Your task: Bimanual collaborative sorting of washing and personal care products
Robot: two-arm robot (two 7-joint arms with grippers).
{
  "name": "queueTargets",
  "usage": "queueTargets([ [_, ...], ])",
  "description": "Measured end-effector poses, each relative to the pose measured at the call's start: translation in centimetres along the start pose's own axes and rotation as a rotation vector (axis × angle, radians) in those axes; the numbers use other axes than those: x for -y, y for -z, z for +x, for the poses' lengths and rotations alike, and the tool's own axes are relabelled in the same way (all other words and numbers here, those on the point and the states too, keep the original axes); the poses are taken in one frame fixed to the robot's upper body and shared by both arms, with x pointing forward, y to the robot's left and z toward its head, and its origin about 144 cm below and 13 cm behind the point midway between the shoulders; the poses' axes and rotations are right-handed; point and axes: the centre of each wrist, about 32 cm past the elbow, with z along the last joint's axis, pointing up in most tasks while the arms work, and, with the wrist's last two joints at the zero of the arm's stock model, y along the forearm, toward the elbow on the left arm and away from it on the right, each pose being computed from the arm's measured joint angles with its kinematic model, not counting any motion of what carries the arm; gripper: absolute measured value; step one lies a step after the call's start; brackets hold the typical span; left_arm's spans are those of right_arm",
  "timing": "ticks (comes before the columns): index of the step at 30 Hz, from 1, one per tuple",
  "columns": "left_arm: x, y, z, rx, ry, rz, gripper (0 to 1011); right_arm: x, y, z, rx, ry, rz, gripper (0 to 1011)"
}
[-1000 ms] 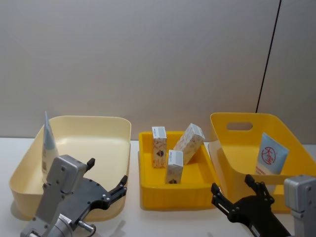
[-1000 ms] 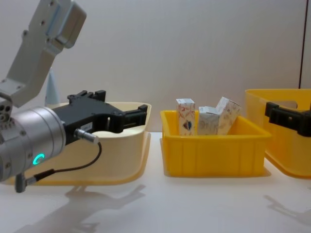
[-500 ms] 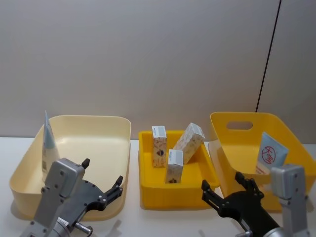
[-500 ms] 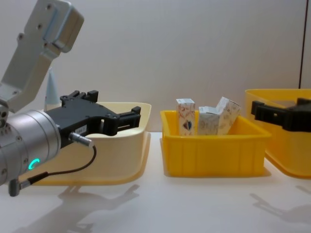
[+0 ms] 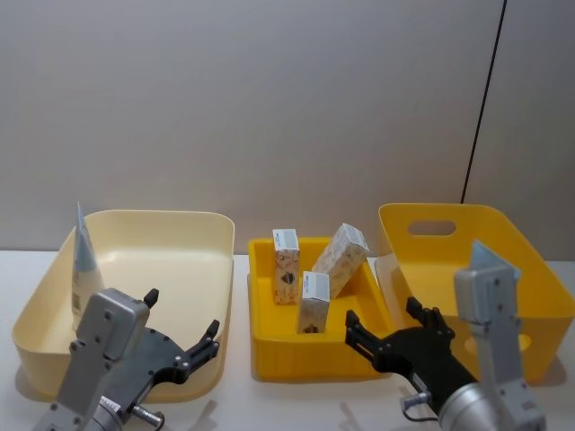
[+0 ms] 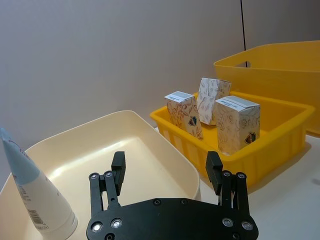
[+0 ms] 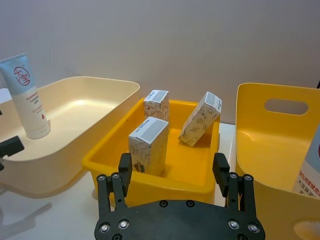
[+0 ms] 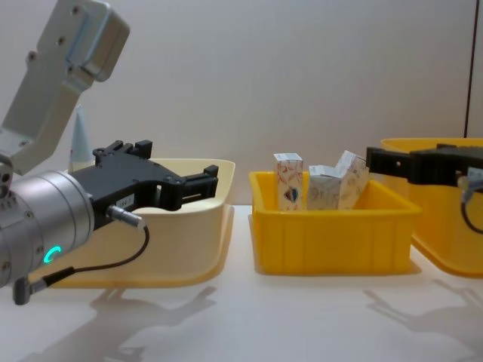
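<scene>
Spanning the full width: one white counter (image 5: 269, 406), carrying three bins in a row.

Bins, three:
- One cream bin (image 5: 153, 235) at the counter's left end.
- One deep yellow bin (image 5: 503, 242) with a handle slot at the right end.
- One shallow yellow tray (image 5: 305, 361) between them.

Pincers, two:
- Left pincer (image 5: 182, 312), fingers spread and empty, over the counter's front-left, before the cream bin's near wall.
- Right pincer (image 5: 382, 314), likewise spread and empty, at the front-right, by the tray's near right corner.

Tubes, two:
- One tube (image 5: 84, 269) upright, cap down, against the cream bin's left wall.
- One tube (image 7: 311, 165) leaning inside the deep yellow bin, partly seen.

Cartons, three, all in the tray:
- Back-left carton (image 5: 286, 265), upright.
- Front carton (image 5: 314, 301), upright.
- Back-right carton (image 5: 340, 259), tilted.
</scene>
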Motion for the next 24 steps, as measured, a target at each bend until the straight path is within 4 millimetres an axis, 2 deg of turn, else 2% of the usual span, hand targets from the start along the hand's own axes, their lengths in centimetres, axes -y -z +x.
queueTargets([
  [11,0.0,0.0,0.0,0.000,0.000,0.001,1003,-2.4,-1.5,-1.0,0.005,0.026,-0.048,1001],
  [24,0.0,0.0,0.0,0.000,0.000,0.002,1004,-4.9,-2.3,-2.3,0.025,0.021,-0.082,1001],
])
